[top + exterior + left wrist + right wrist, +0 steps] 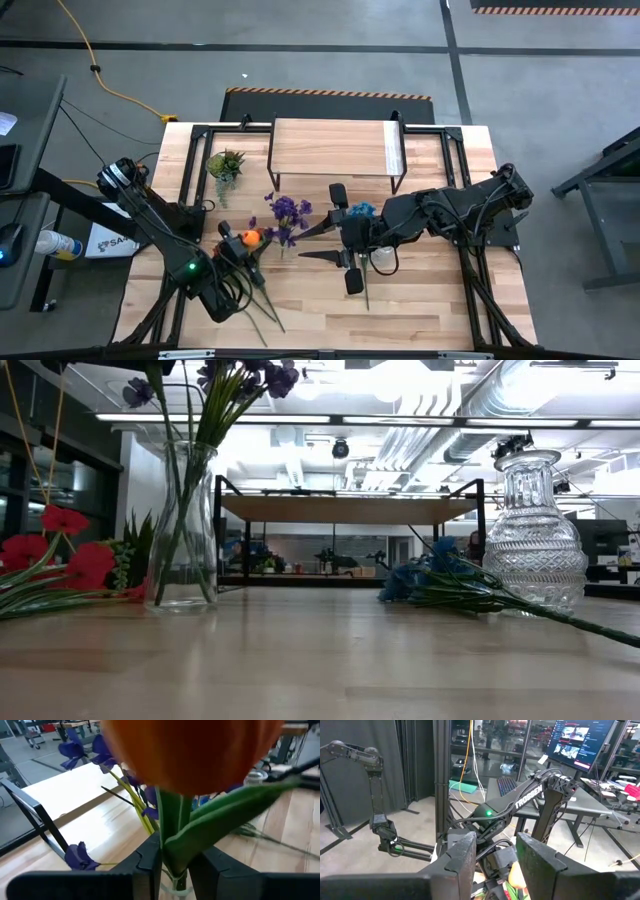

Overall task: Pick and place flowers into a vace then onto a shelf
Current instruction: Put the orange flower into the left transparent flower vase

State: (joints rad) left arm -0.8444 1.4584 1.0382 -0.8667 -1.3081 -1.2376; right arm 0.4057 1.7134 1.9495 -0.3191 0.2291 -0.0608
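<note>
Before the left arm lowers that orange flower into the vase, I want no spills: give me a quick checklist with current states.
1. Orange flower stem between the left tool fingers: ok.
2. Grip firm: cannot tell; the fingers stand close around the stem.
3. Vase upright, purple flowers already in it: ok.
4. Orange flower beside the purple ones in the high view; over the vase mouth: cannot tell.
5. Right tool empty: ok.
6. Shelf top bare: ok.

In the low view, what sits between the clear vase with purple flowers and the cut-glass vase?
Between the clear vase and the cut-glass vase lie the blue flowers on the tabletop, close against the cut-glass one. The shelf stands farther behind the gap. The low view shows this.
</note>
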